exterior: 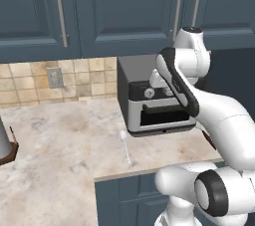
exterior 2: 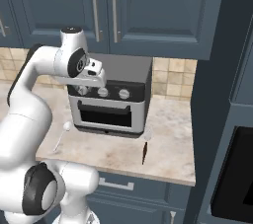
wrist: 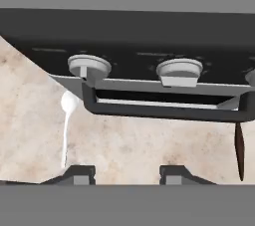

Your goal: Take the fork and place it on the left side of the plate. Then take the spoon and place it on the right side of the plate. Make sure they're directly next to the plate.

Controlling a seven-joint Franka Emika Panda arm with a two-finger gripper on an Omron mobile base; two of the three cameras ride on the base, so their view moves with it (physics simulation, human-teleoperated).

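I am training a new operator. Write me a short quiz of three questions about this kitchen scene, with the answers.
1. True or false: the tool holds the spoon.
2. Where does the fork lie?
A. On top of the oven
B. On the counter, near the oven's right front corner
C. Touching the spoon
3. Fill in: the oven's front has ___ knobs.

Key:
1. False. The tool is open and empty above the counter, and the spoon lies on the counter left of the oven.
2. B
3. three
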